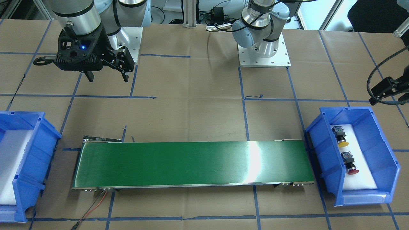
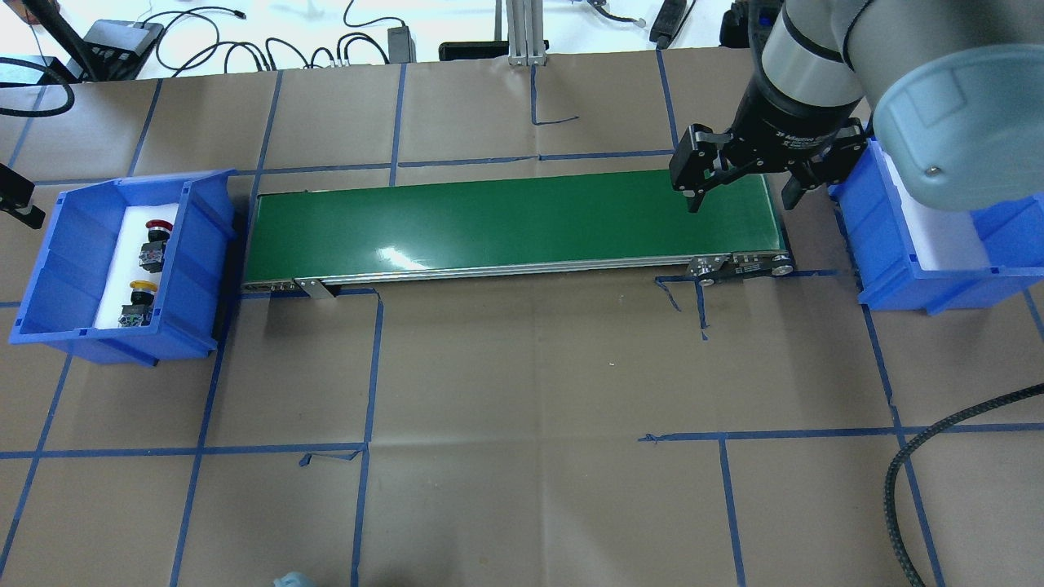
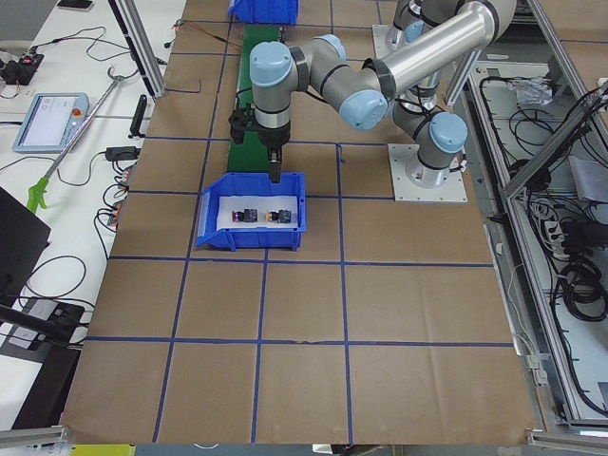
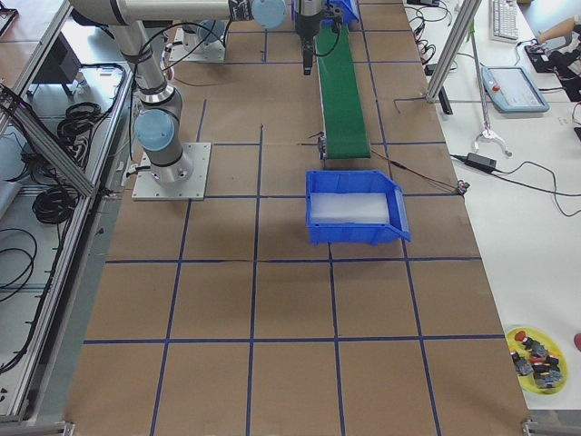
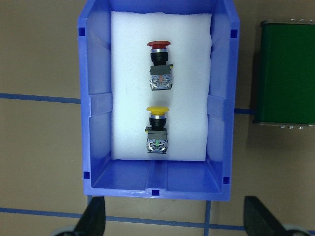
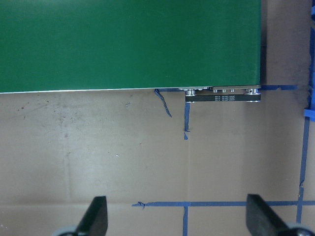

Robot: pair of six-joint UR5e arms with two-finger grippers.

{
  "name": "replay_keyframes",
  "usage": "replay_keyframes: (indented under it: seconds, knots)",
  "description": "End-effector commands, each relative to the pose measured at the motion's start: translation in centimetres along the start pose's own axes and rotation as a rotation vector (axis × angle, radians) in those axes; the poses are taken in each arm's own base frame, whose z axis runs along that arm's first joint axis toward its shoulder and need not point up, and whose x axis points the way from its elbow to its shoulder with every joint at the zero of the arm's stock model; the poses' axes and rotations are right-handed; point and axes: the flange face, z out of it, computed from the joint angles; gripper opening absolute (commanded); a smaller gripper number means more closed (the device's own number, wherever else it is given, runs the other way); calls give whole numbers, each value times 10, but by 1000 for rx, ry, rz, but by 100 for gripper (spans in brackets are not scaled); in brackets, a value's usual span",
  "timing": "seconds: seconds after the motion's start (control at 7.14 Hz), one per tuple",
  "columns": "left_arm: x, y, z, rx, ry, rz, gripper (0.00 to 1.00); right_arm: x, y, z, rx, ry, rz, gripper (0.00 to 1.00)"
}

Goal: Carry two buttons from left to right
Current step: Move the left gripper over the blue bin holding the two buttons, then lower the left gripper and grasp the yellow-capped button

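Yellow-capped push-button (image 5: 157, 129) and red-capped push-button (image 5: 160, 66): both lie on white foam (image 5: 128, 98) in left blue bin (image 5: 96, 105). I count 0 of 2 transported. Left gripper (image 5: 174, 209) hovers above, jaws spread, holding nothing. Right gripper (image 2: 742, 194) is over table beside green conveyor belt (image 2: 506, 220), its jaws likewise spread.

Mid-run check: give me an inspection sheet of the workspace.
Surface: brown paper table, blue tape grid; long green conveyor belt mid-table.
Job's things: red-capped push-button and yellow-capped push-button lie on white foam in the blue plastic bin at robot's left; right blue bin holds only foam.
Clutter: nothing seen.
Grippers: left gripper open, raised by left bin; right gripper open, raised near belt's right end.
Cables: black braided cable by right arm; thin wires at conveyor.
Surroundings: side bench, teach pendant, yellow dish of parts.
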Motion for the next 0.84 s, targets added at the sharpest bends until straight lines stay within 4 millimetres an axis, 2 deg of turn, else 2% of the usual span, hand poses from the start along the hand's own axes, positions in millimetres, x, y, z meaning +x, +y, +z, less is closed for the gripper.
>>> replay_keyframes:
  seconds: [0.0,0.14,0.42,0.7]
  knots:
    - [-6,-10,30,-18,30,48,99,0,-1,0,0,0,1,100]
    - [-7,-11,47,3,14,118,99,0,0,0,0,0,1,100]
    - [1,-3,93,45,-18,126,99,0,0,1,-2,0,1,100]
    - [9,5,131,53,-16,129,99,0,1,-1,1,0,1,100]
